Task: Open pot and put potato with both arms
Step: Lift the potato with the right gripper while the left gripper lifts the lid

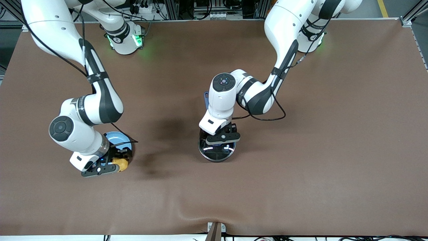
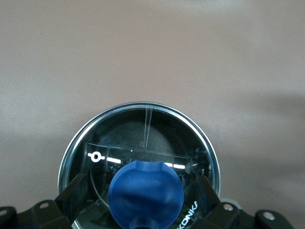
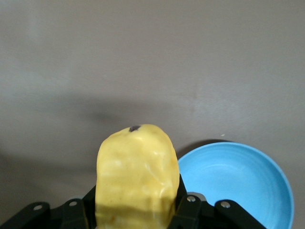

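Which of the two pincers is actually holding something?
The right pincer, above the blue plate, is shut on the yellow potato. The left pincer stands open around the lid's blue knob.

White letters reading "KONKA" stand on the glass lid (image 2: 143, 143) beside its blue knob (image 2: 145, 193), partly cut off at the edge. Nothing else can be read.

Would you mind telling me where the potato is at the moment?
The potato is held in the shut right gripper, above the edge of the blue plate, toward the right arm's end of the table.
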